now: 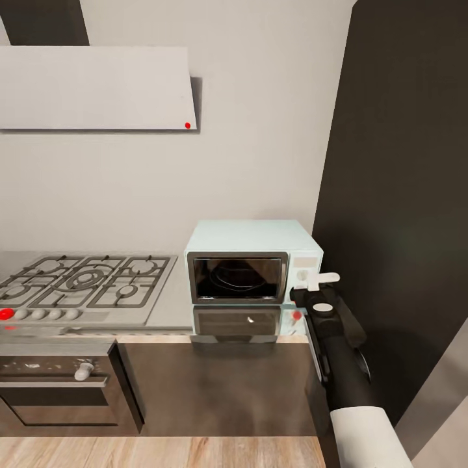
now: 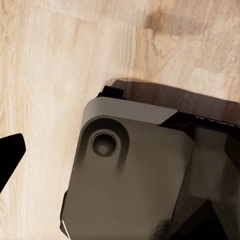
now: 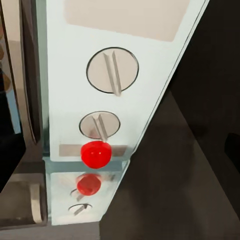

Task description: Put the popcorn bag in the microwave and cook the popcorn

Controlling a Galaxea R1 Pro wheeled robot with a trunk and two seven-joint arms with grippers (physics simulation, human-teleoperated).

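Observation:
The mint-blue microwave [image 1: 253, 260] stands on the glossy steel countertop [image 1: 172, 309] with its dark glass door shut. Through the glass I make out only a dark round shape, and the popcorn bag and popcorn are hidden. My right gripper [image 1: 323, 279] is up against the lower part of the white side panel [image 1: 305, 263]; how its jaws stand is unclear. The right wrist view looks closely at that panel [image 3: 125, 30], with two knobs [image 3: 112, 70] and a red button [image 3: 96, 154] below them. One black fingertip [image 2: 10, 155] of my left gripper hangs over the wooden floor.
A steel gas hob [image 1: 84, 283] lies left of the microwave, with a built-in oven [image 1: 58, 390] under it and a hood [image 1: 97, 88] above. A tall dark cabinet [image 1: 403, 195] stands close on the right. My own base [image 2: 135, 175] is below the left gripper.

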